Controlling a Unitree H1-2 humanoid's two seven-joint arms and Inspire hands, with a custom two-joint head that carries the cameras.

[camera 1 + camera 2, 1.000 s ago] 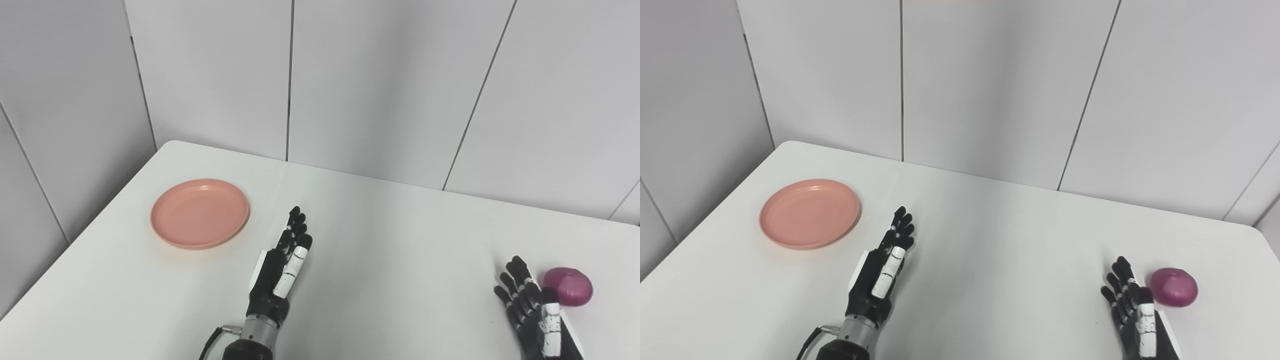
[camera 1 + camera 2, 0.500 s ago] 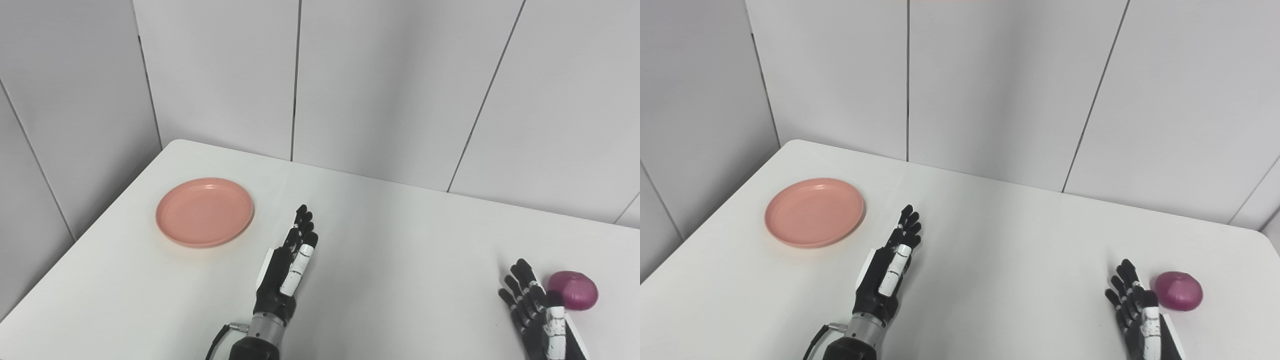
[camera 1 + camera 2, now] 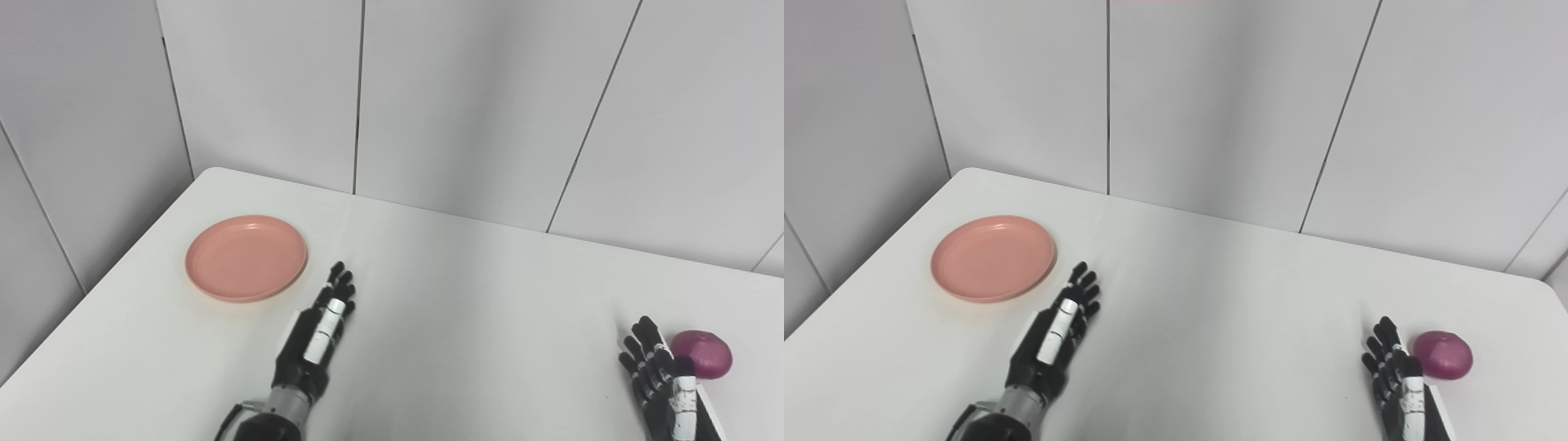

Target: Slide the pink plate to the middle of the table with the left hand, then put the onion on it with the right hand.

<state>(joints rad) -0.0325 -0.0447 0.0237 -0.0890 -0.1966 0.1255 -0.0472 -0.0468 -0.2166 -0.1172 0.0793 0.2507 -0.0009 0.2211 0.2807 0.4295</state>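
The white table (image 3: 465, 294) carries only two loose items, and it is backed by grey wall panels (image 3: 465, 92) along its far edge and its left edge. Nothing lies between either hand and its item.

The pink plate (image 3: 246, 258) sits flat near the far left corner, well short of the table's middle. The left hand (image 3: 318, 327) is over the table just to the right of and nearer than the plate, its fingers (image 3: 340, 283) extended and together, pointing toward the far edge. It holds nothing and is apart from the plate's rim; whether the palm rests on the surface cannot be determined.

The onion (image 3: 1443, 355), purple and intact, lies near the right edge toward the near side. The right hand (image 3: 1396, 373) is just beside it on its left, fingers spread and upright, empty; contact with the onion cannot be confirmed.

Against the frame half a second earlier, the left hand has shifted leftward and closer to the plate. The plate, onion and right hand keep their positions, allowing for a slight camera shift.
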